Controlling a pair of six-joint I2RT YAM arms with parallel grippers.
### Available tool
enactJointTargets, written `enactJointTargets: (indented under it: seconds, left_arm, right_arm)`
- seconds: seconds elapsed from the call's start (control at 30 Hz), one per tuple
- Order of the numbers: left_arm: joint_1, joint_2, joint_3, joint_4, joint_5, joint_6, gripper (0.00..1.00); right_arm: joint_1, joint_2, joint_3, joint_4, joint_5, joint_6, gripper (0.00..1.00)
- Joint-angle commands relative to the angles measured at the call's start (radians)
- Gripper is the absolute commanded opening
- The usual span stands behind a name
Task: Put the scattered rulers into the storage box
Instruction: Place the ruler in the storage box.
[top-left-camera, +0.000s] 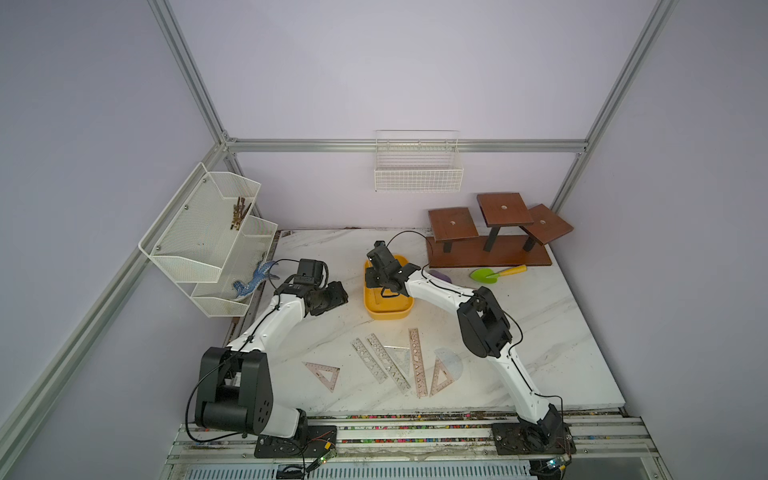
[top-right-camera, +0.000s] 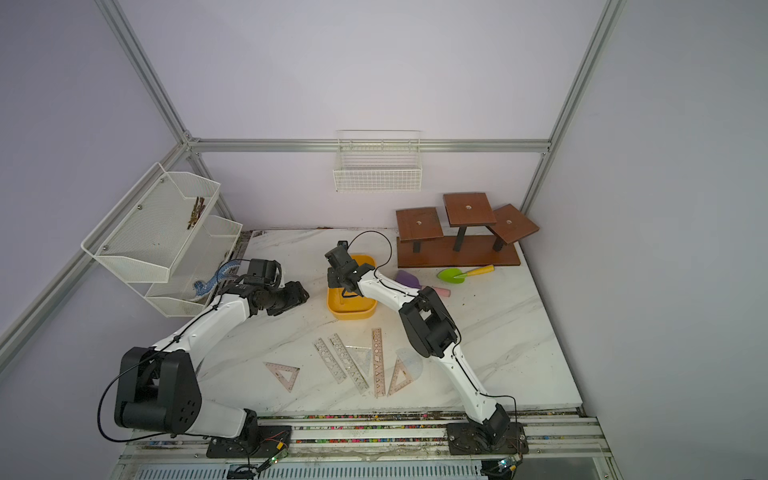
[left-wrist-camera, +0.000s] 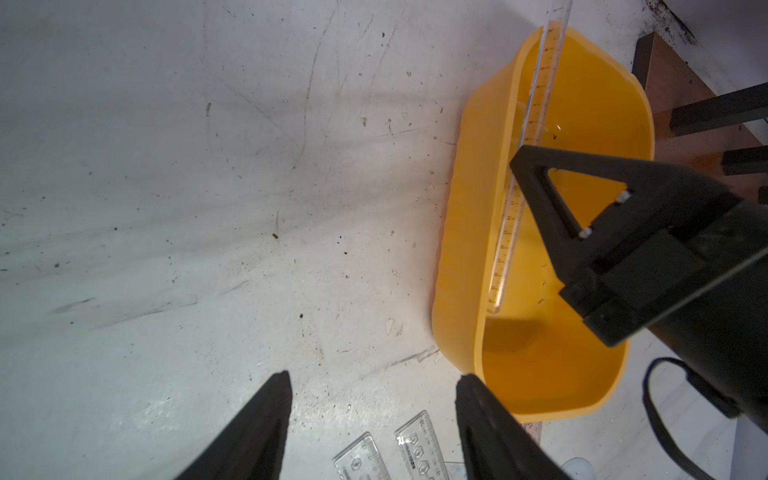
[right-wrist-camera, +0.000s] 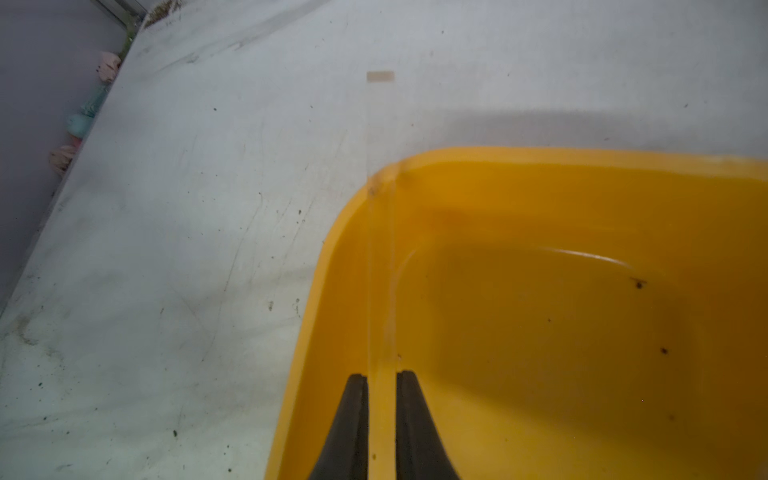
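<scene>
Grips a thin clear ruler (left-wrist-camera: 542, 95) in the right claw (right-wrist-camera: 380, 376), fingers nearly shut on it. Holds it inside the yellow box (left-wrist-camera: 459, 241), along one long wall, near end down by the floor, far end tipped up and poking out over the back rim at a corner.

Not yet in. Needs that far end brought inside the rim: slide back a little toward the near wall, or swing toward the opposite far corner for more room. Then lower, and let go only once down low. No hard squeeze; thin plastic, likely to bend or jump away.

Holds the left claw (left-wrist-camera: 374, 376) part open with nothing in it, over bare table (left-wrist-camera: 208, 166) just beside the box. Close enough to bump, so best to move one arm at a time.

Lots of open room on that side. Less behind: wooden stand (top-left-camera: 490, 253) just past the box, purple shovel (top-right-camera: 407, 277) and green shovel (top-left-camera: 484, 274) near it. Safest way out: straight up, then back toward the front.

More rulers lying flat near the front edge, the nearest close in front of the box: a lone set square (top-left-camera: 323, 375), a pink long ruler (top-left-camera: 417, 361), others overlapping between.
</scene>
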Motion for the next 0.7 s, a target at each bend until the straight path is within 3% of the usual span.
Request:
enactJointTargets:
  seconds: [0.0,0.4,0.67]
  left_arm:
    - [-0.036,-0.089,0.016,0.041,-0.014,0.051,0.68]
    - [-0.061,-0.132,-0.012,0.051,-0.02,0.055,0.7]
    - [-0.062,-0.124,-0.015,0.053,-0.012,0.045,0.7]
  right_arm:
    - [0.004,-0.028,-0.037,0.03,-0.038,0.027,0.0]
    - [0.002,0.005,-0.056,0.029,-0.038,0.025,0.0]
    - [0.004,-0.06,-0.055,-0.008,-0.003,0.026,0.0]
